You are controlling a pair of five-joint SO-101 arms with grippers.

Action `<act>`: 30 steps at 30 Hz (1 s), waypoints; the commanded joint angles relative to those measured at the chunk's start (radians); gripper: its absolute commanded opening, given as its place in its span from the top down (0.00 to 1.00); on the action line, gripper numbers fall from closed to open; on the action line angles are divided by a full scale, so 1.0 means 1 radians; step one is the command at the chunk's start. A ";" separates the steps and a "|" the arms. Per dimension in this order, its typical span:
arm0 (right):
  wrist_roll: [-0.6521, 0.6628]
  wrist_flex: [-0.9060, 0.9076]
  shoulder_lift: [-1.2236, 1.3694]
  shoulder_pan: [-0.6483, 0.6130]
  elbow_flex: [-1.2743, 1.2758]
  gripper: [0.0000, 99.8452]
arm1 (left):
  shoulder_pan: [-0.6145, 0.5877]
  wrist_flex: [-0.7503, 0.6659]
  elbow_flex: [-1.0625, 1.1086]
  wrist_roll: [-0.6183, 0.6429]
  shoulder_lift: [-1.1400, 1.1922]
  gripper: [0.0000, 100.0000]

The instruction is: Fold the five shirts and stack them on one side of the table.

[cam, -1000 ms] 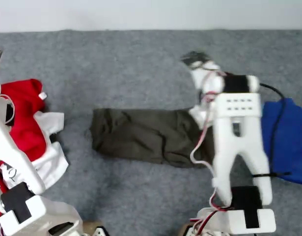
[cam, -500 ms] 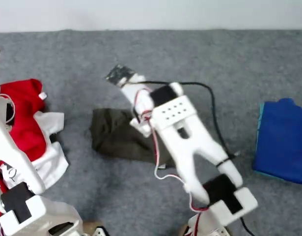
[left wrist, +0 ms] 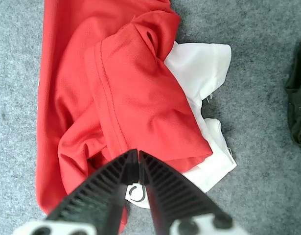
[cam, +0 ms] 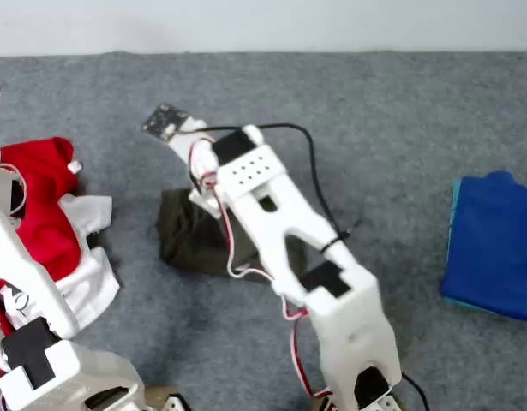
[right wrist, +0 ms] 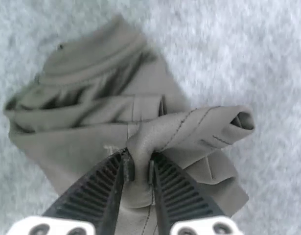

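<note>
As you look in from the near edge, your left hand (left wrist: 139, 159) is clenched with nothing visible between its fingers, poised over the red shirt (left wrist: 91, 98). That shirt lies crumpled on top of a white shirt (left wrist: 204, 63) on the left side of the bench (cam: 374, 111). Farther in, near the middle, your right hand (right wrist: 138, 164) is pinching a raised fold of the olive shirt (right wrist: 91, 107), with the rest bunched on the bench. A blue shirt (cam: 494, 248) lies flat, well apart at the right edge.
</note>
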 commanded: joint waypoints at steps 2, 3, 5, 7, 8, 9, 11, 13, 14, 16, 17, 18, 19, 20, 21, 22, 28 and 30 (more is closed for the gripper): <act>-0.002 0.064 0.110 -0.031 -0.281 0.99 | 0.008 0.014 -0.005 0.011 -0.066 0.98; -0.002 0.077 0.139 -0.039 -0.327 0.98 | 0.008 0.014 -0.005 0.011 -0.064 0.98; -0.002 0.111 0.193 -0.061 -0.417 0.93 | 0.011 0.014 -0.005 0.011 -0.061 0.98; -0.002 0.159 0.232 -0.082 -0.502 0.84 | 0.018 0.014 -0.005 0.011 -0.060 0.98; -0.002 0.189 0.248 -0.091 -0.542 0.79 | 0.018 0.014 -0.005 0.012 -0.058 0.98; -0.003 0.220 0.257 -0.099 -0.585 0.76 | 0.018 0.014 -0.005 0.012 -0.058 0.98; -0.005 0.283 0.268 -0.104 -0.667 0.72 | 0.018 0.014 -0.005 0.012 -0.058 0.98; -0.002 0.338 0.272 -0.096 -0.723 0.72 | 0.018 0.014 -0.005 0.012 -0.058 0.98; -0.002 0.355 0.272 -0.088 -0.740 0.72 | 0.018 0.015 -0.005 0.012 -0.058 0.98; 0.000 0.358 0.262 -0.054 -0.727 0.78 | 0.018 0.015 -0.005 0.012 -0.060 0.98; 0.000 0.358 0.254 -0.035 -0.718 0.83 | 0.018 0.015 -0.005 0.012 -0.061 0.98; 0.000 0.358 0.246 -0.016 -0.712 0.89 | 0.018 0.015 -0.005 0.012 -0.061 0.98; 0.002 0.358 0.237 0.002 -0.694 0.95 | 0.018 0.015 -0.005 0.012 -0.063 0.98; 0.002 0.358 0.223 0.022 -0.664 1.00 | 0.018 0.015 -0.005 0.012 -0.063 0.98; 0.002 0.358 0.213 0.041 -0.629 0.99 | 0.018 0.015 -0.005 0.012 -0.064 0.98; 0.002 0.360 0.196 0.064 -0.589 0.97 | 0.018 0.015 -0.005 0.012 -0.064 0.98; 0.049 0.358 0.073 0.156 -0.307 0.99 | 0.018 0.017 -0.005 0.012 -0.066 0.98; 0.057 0.358 0.048 0.157 -0.216 0.99 | 0.018 0.017 -0.005 0.012 -0.066 0.98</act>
